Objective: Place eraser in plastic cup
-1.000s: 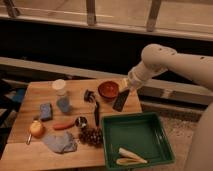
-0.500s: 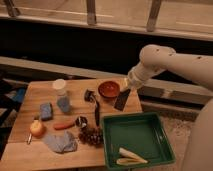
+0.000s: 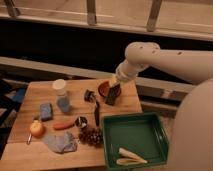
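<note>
The eraser (image 3: 112, 95), a dark rectangular block, hangs upright from my gripper (image 3: 115, 86), which is shut on its top end. It is well above the table's back right part, next to the red-brown bowl (image 3: 103, 88). The plastic cup (image 3: 61, 96) stands upright at the table's back left, whitish on top and bluish below, well to the left of the gripper. My pale arm (image 3: 150, 57) reaches in from the right.
A green tray (image 3: 136, 131) with pale yellowish pieces (image 3: 129, 156) sits at the front right. A blue sponge (image 3: 46, 111), a carrot (image 3: 63, 125), a small dark cup (image 3: 80, 121), a dark cluster (image 3: 91, 136), a grey cloth (image 3: 60, 142) and a black tool (image 3: 96, 113) lie on the wooden table (image 3: 30, 95).
</note>
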`<state>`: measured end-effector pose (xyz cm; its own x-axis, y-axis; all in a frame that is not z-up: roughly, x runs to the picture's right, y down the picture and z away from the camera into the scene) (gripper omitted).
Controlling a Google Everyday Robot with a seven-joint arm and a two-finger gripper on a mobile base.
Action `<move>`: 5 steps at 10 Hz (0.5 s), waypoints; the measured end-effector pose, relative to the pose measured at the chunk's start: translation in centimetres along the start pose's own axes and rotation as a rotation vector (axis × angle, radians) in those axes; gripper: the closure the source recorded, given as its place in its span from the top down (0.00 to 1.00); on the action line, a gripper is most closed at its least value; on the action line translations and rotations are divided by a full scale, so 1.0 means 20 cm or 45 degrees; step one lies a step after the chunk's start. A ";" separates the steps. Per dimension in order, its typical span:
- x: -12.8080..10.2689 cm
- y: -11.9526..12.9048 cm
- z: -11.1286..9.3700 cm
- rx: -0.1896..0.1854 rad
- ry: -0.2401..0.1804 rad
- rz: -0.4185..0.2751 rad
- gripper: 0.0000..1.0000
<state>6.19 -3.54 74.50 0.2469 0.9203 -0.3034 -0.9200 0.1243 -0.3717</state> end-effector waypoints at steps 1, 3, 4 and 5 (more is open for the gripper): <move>-0.06 0.09 0.04 -0.017 -0.006 -0.047 0.00; -0.16 0.25 0.13 -0.059 -0.008 -0.144 0.00; -0.21 0.33 0.17 -0.089 -0.014 -0.183 0.00; -0.27 0.43 0.21 -0.137 -0.030 -0.224 0.00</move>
<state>-4.36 -5.85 76.66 0.3929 0.8964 -0.2052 -0.8250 0.2449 -0.5093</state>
